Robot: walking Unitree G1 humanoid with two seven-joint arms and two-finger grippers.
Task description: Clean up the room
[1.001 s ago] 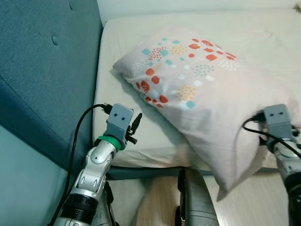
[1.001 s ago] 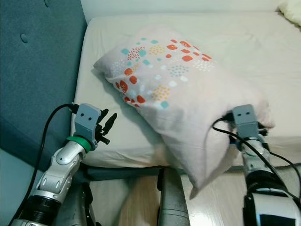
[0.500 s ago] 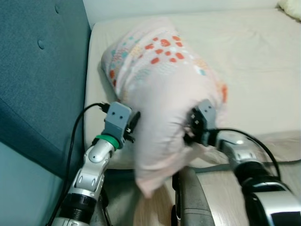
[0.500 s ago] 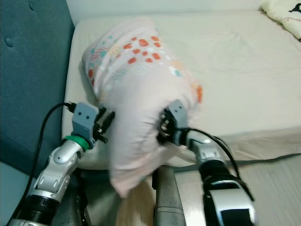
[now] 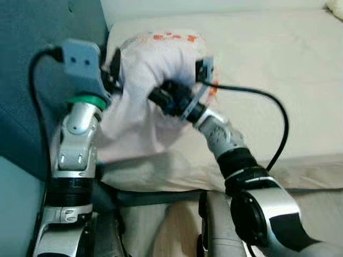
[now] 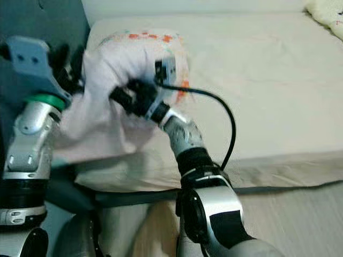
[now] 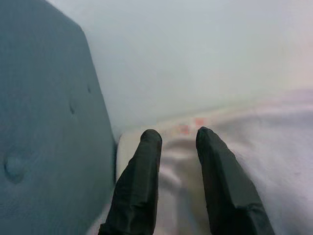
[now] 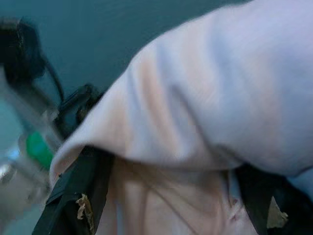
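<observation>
A pale pink pillow [image 5: 140, 80] with red and teal dots lies bunched at the head end of the cream bed [image 5: 268, 80], next to the teal headboard [image 5: 32, 96]. My right gripper [image 5: 163, 99] reaches across from the right and is open against the pillow's fabric; in the right wrist view the cloth [image 8: 195, 112] bulges between its black fingers [image 8: 78, 196]. My left gripper [image 5: 113, 67] is raised at the pillow's left side, open; its fingers [image 7: 139, 186] stand apart over the pillow [image 7: 274, 147] with nothing between them.
The padded headboard stands close behind my left arm. A black cable [image 6: 228, 123] loops off my right wrist over the mattress. Another cushion [image 6: 328, 12] lies at the bed's far right. Wooden floor [image 6: 300, 219] runs along the bed's near edge.
My right gripper has swung the pillow left across the bed to the headboard, bunching it up. My left arm has risen to the pillow's side. The camera shifted too.
</observation>
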